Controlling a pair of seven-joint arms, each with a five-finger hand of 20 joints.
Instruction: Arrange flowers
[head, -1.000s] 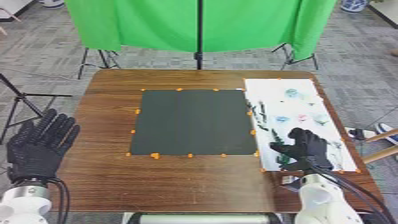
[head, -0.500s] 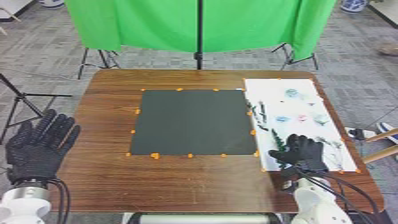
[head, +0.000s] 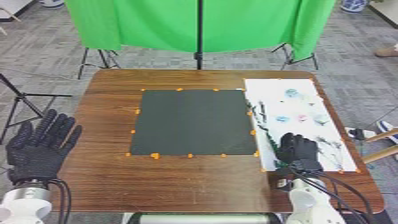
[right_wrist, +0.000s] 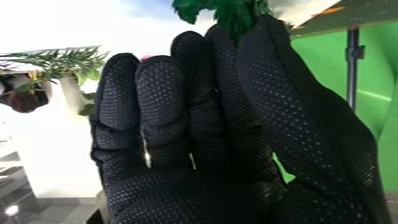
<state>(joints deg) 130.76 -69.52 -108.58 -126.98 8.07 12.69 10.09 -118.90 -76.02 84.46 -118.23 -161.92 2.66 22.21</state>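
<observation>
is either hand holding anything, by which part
The left hand holds nothing; green foliage is by the right hand, but whether it's held can't be told.

You had a table (head: 191, 185) before you, with a mat (head: 191, 122) around its middle and tape (head: 155, 156) along the mat's edges. Just right of the mat lay a sheet (head: 271, 92). On it you had one flower (head: 292, 93) towards the far end, more flowers (head: 282, 119) nearer, and stems (head: 261, 112) along the left side. Beyond the table's far edge, a curtain (head: 142, 25) hung behind a pole (head: 200, 30).
</observation>
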